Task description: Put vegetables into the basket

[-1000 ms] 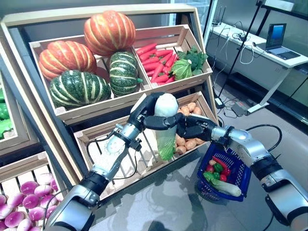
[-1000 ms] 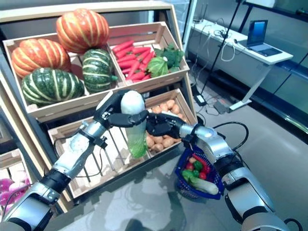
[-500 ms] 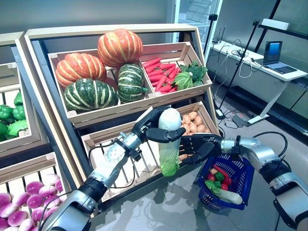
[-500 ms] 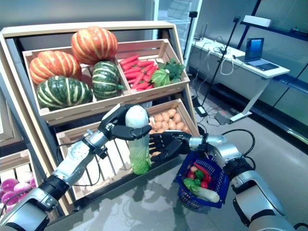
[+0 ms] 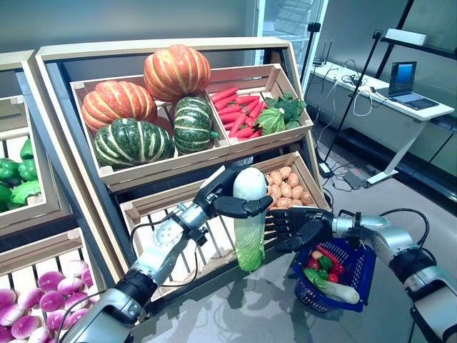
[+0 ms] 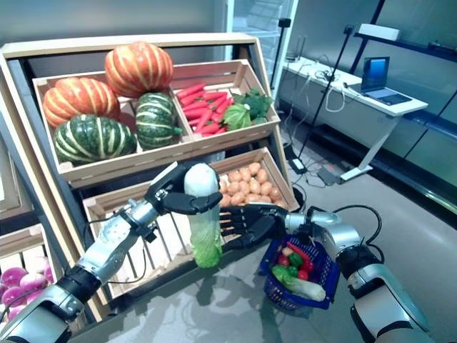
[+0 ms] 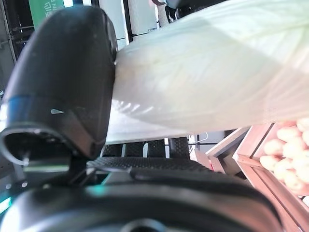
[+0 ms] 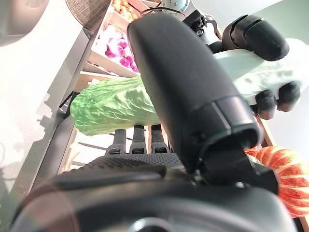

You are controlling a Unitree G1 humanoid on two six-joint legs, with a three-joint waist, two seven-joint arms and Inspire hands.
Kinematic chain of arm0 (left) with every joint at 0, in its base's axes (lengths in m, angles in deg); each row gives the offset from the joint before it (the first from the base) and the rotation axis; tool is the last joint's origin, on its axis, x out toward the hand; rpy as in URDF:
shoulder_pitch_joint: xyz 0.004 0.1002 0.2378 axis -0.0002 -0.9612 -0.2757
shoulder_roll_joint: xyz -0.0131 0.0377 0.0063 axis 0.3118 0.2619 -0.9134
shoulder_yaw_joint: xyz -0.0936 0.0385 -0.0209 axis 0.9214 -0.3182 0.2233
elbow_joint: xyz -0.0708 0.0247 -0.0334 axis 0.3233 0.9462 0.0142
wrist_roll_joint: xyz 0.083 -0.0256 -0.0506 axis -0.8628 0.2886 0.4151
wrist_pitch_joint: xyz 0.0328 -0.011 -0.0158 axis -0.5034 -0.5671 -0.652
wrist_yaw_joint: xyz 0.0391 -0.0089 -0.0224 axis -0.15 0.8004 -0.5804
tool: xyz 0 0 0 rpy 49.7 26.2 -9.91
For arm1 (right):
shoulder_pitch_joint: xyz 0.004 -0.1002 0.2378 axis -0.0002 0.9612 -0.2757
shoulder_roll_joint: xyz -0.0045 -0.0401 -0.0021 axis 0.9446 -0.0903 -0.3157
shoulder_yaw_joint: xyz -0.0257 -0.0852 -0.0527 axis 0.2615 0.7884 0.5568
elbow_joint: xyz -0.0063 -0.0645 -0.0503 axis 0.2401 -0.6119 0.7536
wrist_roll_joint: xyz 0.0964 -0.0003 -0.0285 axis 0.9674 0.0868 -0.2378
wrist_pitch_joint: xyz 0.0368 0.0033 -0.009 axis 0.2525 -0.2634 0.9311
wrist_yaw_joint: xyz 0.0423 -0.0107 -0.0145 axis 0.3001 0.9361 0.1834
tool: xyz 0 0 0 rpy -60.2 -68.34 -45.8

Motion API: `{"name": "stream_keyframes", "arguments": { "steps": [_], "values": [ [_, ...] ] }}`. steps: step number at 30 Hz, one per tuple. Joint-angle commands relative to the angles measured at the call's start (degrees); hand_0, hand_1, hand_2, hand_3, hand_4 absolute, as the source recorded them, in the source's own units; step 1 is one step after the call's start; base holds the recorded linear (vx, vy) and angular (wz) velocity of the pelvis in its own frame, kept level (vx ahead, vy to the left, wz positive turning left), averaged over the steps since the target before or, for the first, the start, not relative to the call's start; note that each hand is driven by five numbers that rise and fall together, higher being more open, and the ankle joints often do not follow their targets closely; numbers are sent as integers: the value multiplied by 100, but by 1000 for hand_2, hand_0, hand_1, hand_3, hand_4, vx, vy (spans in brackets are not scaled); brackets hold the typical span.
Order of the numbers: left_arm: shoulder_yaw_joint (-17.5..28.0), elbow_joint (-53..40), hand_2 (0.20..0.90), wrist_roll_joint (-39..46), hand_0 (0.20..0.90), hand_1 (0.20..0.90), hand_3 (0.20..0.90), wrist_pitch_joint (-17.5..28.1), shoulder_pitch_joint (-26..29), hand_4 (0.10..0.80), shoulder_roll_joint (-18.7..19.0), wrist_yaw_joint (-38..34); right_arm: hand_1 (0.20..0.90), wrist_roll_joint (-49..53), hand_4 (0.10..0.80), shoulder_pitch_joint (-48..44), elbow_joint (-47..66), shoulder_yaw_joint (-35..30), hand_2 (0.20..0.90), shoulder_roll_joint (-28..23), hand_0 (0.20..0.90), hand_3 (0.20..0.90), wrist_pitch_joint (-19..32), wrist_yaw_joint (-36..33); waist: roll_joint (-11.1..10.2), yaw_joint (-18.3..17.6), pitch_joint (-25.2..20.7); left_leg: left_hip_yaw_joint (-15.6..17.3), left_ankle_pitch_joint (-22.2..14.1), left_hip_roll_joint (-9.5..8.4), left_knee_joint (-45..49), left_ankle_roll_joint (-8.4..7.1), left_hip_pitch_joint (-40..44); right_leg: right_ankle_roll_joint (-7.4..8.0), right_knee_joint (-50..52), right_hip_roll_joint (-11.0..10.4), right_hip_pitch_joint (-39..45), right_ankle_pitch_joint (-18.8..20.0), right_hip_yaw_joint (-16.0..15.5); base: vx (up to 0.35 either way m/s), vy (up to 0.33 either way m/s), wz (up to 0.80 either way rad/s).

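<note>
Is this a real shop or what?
Probably a pretend grocery shop set up in a lab: wooden crates hold pumpkins and carrots, but a desk with a laptop and cables stands behind.

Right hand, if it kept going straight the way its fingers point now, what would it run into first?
Most likely the napa cabbage held upright in the left hand: the right hand, open, points at its lower leafy half. Depth between them is unclear.

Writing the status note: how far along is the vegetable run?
Done: the blue basket, hanging on the right arm, already holds several vegetables. In hand: the left hand grips a napa cabbage by its white end, in front of the crates; the right hand is open beside it. Left: the cabbage is not in the basket yet.
</note>
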Motion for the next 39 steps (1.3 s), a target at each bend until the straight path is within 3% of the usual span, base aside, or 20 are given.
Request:
{"name": "stream_keyframes", "arguments": {
  "steps": [1,10,15,25,27,28,39],
  "values": [
    [479,53,300,721,300,300,300,759,688,400,-194,-271,900,741,800,-102,257,-331,900,420,900,900,516,-251,-78,50,-389,92,-579,-359,5,386,-89,-255,20,100,218,-555,-34,0,0,0],
    [505,-344,300,1134,300,300,300,616,431,400,-959,-291,900,525,800,222,142,-406,900,1356,900,900,509,-1265,-22,133,-336,-37,-614,-394,5,433,-80,-267,20,79,231,-575,-32,0,0,0],
    [266,-638,300,1328,300,300,300,464,380,400,-1358,-244,900,427,800,105,-301,-294,900,1707,900,900,547,-1755,-24,200,-316,-96,-630,-397,5,455,-72,-277,20,73,251,-585,-56,0,0,0],
    [-249,-967,300,1546,300,300,300,65,474,400,-1602,-184,900,435,800,-208,-781,-269,900,2135,900,900,652,-2452,-30,270,-300,-184,-663,-408,5,465,-52,-279,20,66,280,-597,-77,9,-2,2],
    [-306,-973,300,1567,300,300,300,13,490,400,-1626,-165,639,241,626,-276,-860,-255,639,2172,639,639,657,-2650,-30,275,-305,-190,-673,-413,5,471,-43,-279,20,64,286,-603,-74,35,0,4],
    [-347,-965,300,1564,300,300,300,15,495,400,-1643,-142,300,130,400,-323,-890,-234,300,2182,300,300,647,-2792,-30,277,-302,-192,-677,-414,5,472,-36,-279,20,62,292,-603,-74,36,2,4],
    [-626,-1066,300,1679,300,300,300,-89,602,400,-1821,-181,300,-205,400,-687,-1262,-152,300,2439,300,300,641,-3765,-51,288,-306,-172,-697,-409,5,494,19,-293,20,65,318,-594,-35,35,2,0]
  ]
}}
